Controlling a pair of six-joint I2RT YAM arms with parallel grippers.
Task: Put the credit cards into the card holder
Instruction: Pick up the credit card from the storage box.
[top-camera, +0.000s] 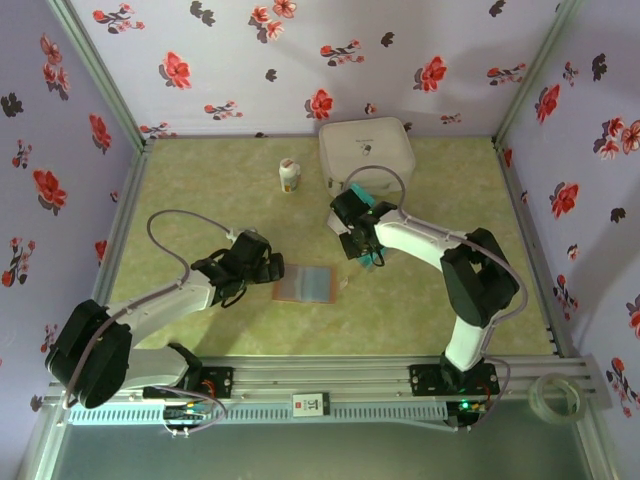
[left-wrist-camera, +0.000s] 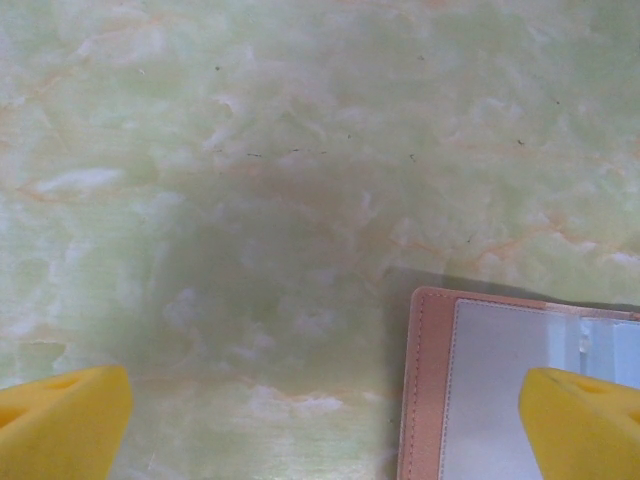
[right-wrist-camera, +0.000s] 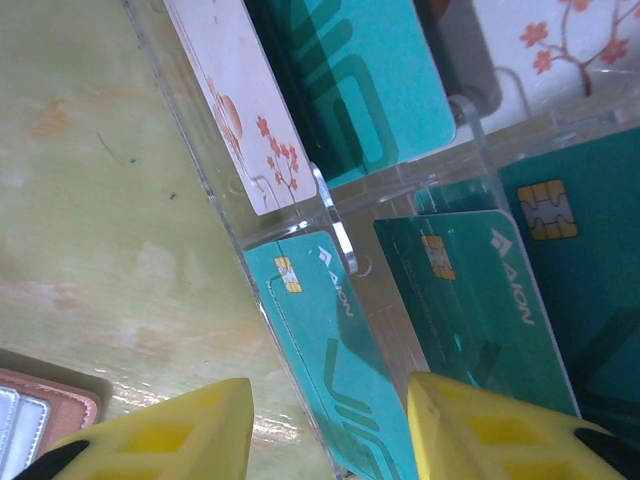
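Teal credit cards (right-wrist-camera: 470, 320), gold chips, white logos; brown card holder (top-camera: 304, 284) open.

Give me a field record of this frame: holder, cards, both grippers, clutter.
card holder: lies open on the table between the arms
credit cards: teal, slotted in a clear stand
left gripper: open, low, one finger above the card holder's edge
right gripper: fingers flank one teal card in the clear stand; grip unclear
clutter: white case, small bottle at the back
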